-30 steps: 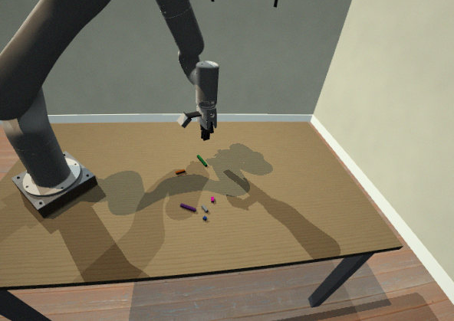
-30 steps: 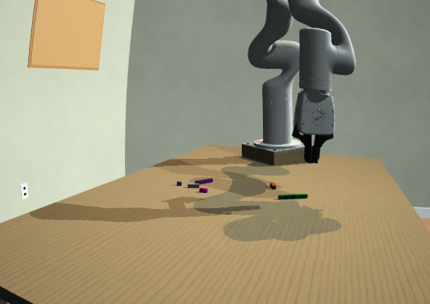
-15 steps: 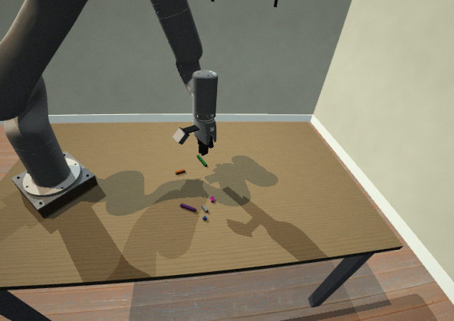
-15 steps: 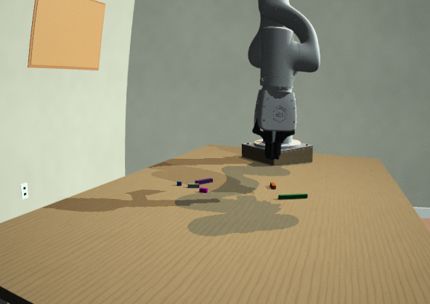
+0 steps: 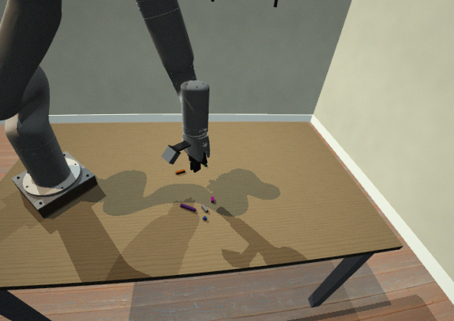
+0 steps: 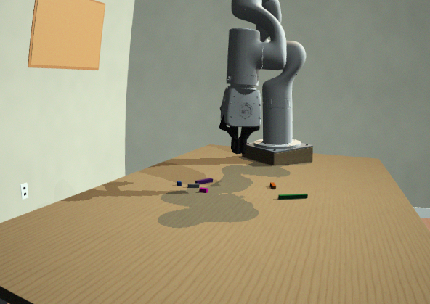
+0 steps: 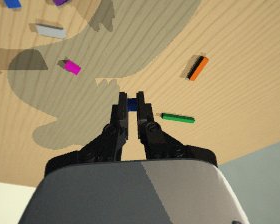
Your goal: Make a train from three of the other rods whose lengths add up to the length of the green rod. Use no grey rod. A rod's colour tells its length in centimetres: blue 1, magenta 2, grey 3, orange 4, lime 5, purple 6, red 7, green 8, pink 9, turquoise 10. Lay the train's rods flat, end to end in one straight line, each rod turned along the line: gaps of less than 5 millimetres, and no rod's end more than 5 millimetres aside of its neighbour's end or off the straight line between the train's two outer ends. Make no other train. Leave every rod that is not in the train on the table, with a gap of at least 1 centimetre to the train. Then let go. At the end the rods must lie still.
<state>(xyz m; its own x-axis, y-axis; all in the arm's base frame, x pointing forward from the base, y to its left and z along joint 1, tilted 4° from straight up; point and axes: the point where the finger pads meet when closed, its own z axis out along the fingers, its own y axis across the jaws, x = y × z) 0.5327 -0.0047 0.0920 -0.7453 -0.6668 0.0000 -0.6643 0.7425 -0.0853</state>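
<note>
My gripper [image 5: 195, 168] [image 6: 238, 151] [image 7: 132, 102] is above the table, fingers down, shut on a small blue rod [image 7: 132, 105]; the fingers hide that rod in the top and exterior views. A second blue rod [image 5: 205, 218] [image 6: 179, 183] [image 7: 11, 3] lies on the table near the purple rod [image 5: 188, 207] [image 6: 204, 181] [image 7: 60, 2], apart from it. The magenta rod [image 5: 212, 199] [image 6: 203, 190] [image 7: 72, 67] lies apart from them. The orange rod [image 5: 180, 171] [image 6: 272, 186] [image 7: 199, 69] lies near the green rod [image 6: 293, 196] [image 7: 178, 118], which the gripper mostly hides in the top view.
The grey rod [image 5: 205, 208] [image 6: 193, 186] [image 7: 51, 31] lies between the purple, magenta and loose blue rods. The arm's base stands at the table's left in the top view. Arm shadows fall across the table [image 5: 326, 218].
</note>
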